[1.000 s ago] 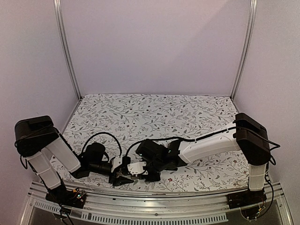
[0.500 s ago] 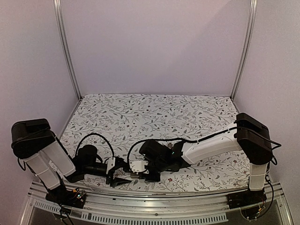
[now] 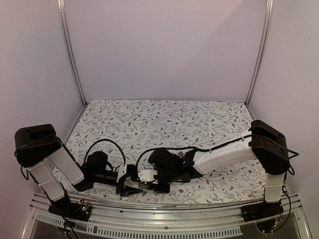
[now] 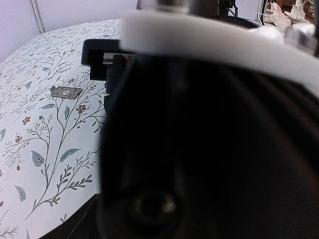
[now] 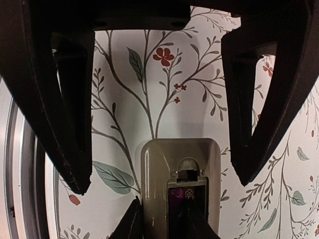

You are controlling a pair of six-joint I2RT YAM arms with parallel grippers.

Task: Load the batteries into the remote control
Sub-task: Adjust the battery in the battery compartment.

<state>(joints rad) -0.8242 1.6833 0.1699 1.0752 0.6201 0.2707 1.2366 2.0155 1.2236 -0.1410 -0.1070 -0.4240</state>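
Note:
The remote control [image 5: 162,174] lies back up on the flowered table, its dark battery recess [image 5: 185,199] open, with a purplish glint inside. In the top view it is a small grey-brown shape [image 3: 146,176] between the two grippers. My left gripper [image 5: 162,183] is open, with its fingers wide apart on either side of the remote's end, not touching it. Two dark tips of my right gripper show in the right wrist view: one [image 5: 132,221] beside the remote's left edge, one [image 5: 199,224] over the recess. No battery shows clearly.
The left wrist view is almost filled by the right arm's dark body [image 4: 209,149]. A small grey flat rectangular piece [image 4: 66,92] lies on the table beyond it. The metal front rail [image 3: 149,226] runs just below the grippers.
My left arm drew back to the left, then came in again toward the remote. The right arm and the remote have hardly moved.

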